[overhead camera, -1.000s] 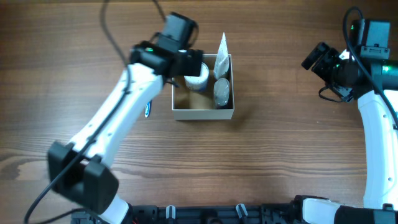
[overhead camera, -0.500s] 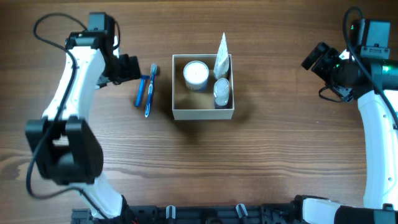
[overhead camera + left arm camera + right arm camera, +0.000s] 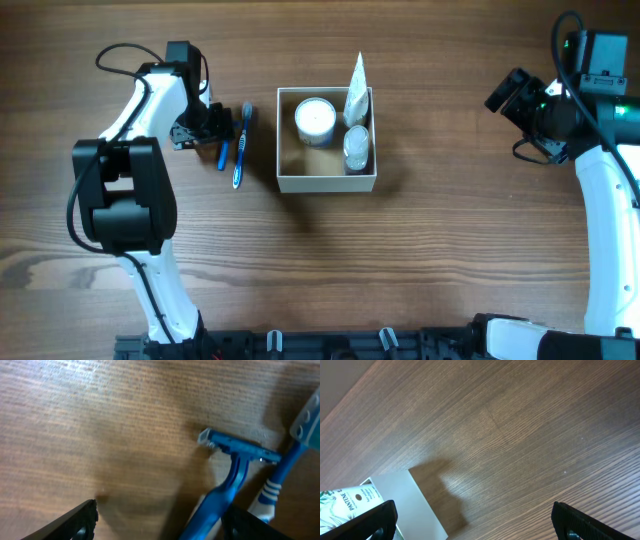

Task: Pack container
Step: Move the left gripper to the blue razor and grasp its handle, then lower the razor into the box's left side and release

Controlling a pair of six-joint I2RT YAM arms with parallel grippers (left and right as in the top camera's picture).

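The container (image 3: 327, 183) is a square white box with a tan inside, at the table's middle. It holds a round white-lidded jar (image 3: 315, 118), a white tube (image 3: 356, 85) and a small clear bottle (image 3: 357, 147). A blue razor (image 3: 224, 152) and a blue toothbrush (image 3: 241, 150) lie just left of it. My left gripper (image 3: 207, 135) is open, low over the razor. In the left wrist view the razor (image 3: 235, 462) lies between the fingers (image 3: 160, 527), close to the right one, beside the toothbrush (image 3: 280, 480). My right gripper (image 3: 503, 93) is open and empty, far right.
The right wrist view shows bare wood between its open fingers (image 3: 475, 525), with the container's white wall (image 3: 405, 505) and the printed tube (image 3: 345, 500) at the lower left. The left arm's cable (image 3: 120, 55) loops over the table's far left.
My left arm has left the container, where the white jar now sits, swung out to the left and come down over the razor. The right arm has not moved.
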